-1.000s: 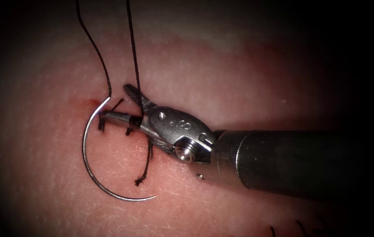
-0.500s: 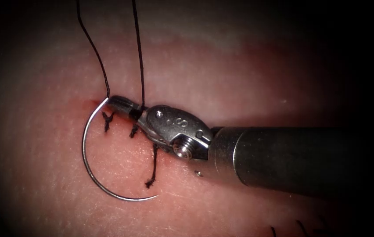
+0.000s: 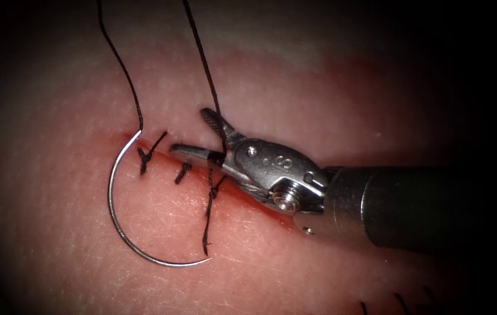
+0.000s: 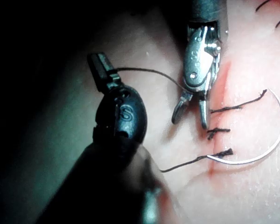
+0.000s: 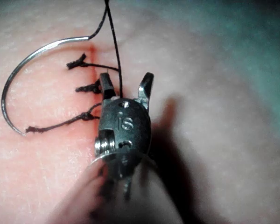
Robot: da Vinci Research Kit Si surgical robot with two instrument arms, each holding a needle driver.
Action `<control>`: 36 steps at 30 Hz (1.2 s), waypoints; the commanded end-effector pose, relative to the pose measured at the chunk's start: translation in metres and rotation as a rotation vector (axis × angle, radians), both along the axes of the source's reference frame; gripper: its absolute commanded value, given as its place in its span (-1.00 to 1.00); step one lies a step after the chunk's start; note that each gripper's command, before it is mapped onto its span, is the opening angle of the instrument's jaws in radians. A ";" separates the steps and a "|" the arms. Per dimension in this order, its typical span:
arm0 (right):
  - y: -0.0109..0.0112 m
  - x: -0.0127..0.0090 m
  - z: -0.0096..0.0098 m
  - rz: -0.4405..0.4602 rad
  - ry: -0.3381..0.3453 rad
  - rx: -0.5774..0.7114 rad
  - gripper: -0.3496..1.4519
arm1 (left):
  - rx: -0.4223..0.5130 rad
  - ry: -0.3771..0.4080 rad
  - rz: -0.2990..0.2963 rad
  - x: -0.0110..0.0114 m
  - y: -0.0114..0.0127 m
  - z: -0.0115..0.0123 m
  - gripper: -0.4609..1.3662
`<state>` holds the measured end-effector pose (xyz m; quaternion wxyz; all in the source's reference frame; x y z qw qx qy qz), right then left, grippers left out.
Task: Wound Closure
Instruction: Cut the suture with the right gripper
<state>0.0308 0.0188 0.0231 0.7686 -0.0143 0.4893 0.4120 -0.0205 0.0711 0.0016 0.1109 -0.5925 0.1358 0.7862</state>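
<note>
Our right silver tool has its jaws wide apart around the thin black thread, holding nothing. The curved steel needle lies loose on the pink tissue, left of the cut. Our left dark tool pinches that thread; we should keep it tight.

Right arm's tool: bright silver metal wrist housing stamped with characters reading roughly "S" (partly legible), one round-headed pivot screw at its base, two slim tapered jaws with serrated inner faces, dark grey cylindrical shaft. Left arm's tool: glossy dark housing, embossed "S", blocky dark tip.

Right tool, jaws apart.
</note>
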 end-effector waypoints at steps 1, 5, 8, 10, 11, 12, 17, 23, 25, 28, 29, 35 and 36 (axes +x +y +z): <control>0.0001 -0.0006 -0.0003 -0.004 -0.007 -0.004 0.74 | 0.001 -0.002 0.006 0.0001 0.0000 0.0000 -0.88; 0.0000 -0.0028 -0.0015 -0.012 -0.015 -0.009 0.73 | 0.003 0.002 0.008 0.0001 0.0000 0.0000 -0.88; -0.0002 -0.0042 -0.0019 -0.011 -0.033 -0.010 0.73 | 0.002 0.003 0.007 0.0000 -0.0001 0.0000 -0.88; -0.0002 -0.0048 -0.0020 -0.010 -0.047 -0.013 0.73 | 0.001 0.004 0.006 -0.0001 -0.0002 0.0000 -0.88; -0.0002 -0.0050 -0.0020 -0.007 -0.050 -0.013 0.73 | 0.001 0.004 0.006 -0.0001 -0.0002 0.0000 -0.88; -0.0003 -0.0052 -0.0021 0.001 -0.057 -0.014 0.74 | 0.001 0.004 0.006 -0.0001 -0.0002 0.0000 -0.88; -0.0004 -0.0066 -0.0024 0.009 -0.070 -0.018 0.74 | -0.011 0.009 0.000 -0.0005 -0.0005 0.0003 -0.88; -0.0007 -0.0088 -0.0029 0.031 -0.095 -0.025 0.73 | -0.029 0.033 0.005 -0.0031 -0.0027 0.0024 -0.88; -0.0008 -0.0091 -0.0031 0.033 -0.097 -0.025 0.73 | -0.034 0.042 0.010 -0.0039 -0.0034 0.0032 -0.88; -0.0010 -0.0096 -0.0034 0.030 -0.096 -0.025 0.72 | -0.033 0.047 -0.002 -0.0051 -0.0042 0.0046 -0.88; -0.0011 -0.0097 -0.0035 0.029 -0.095 -0.025 0.72 | -0.027 0.050 -0.009 -0.0055 -0.0044 0.0050 -0.88; -0.0012 -0.0107 -0.0038 0.031 -0.098 -0.026 0.71 | -0.008 0.042 0.005 -0.0095 -0.0054 0.0070 -0.88; -0.0012 -0.0108 -0.0038 0.034 -0.100 -0.026 0.71 | -0.007 0.041 0.008 -0.0105 -0.0057 0.0074 -0.88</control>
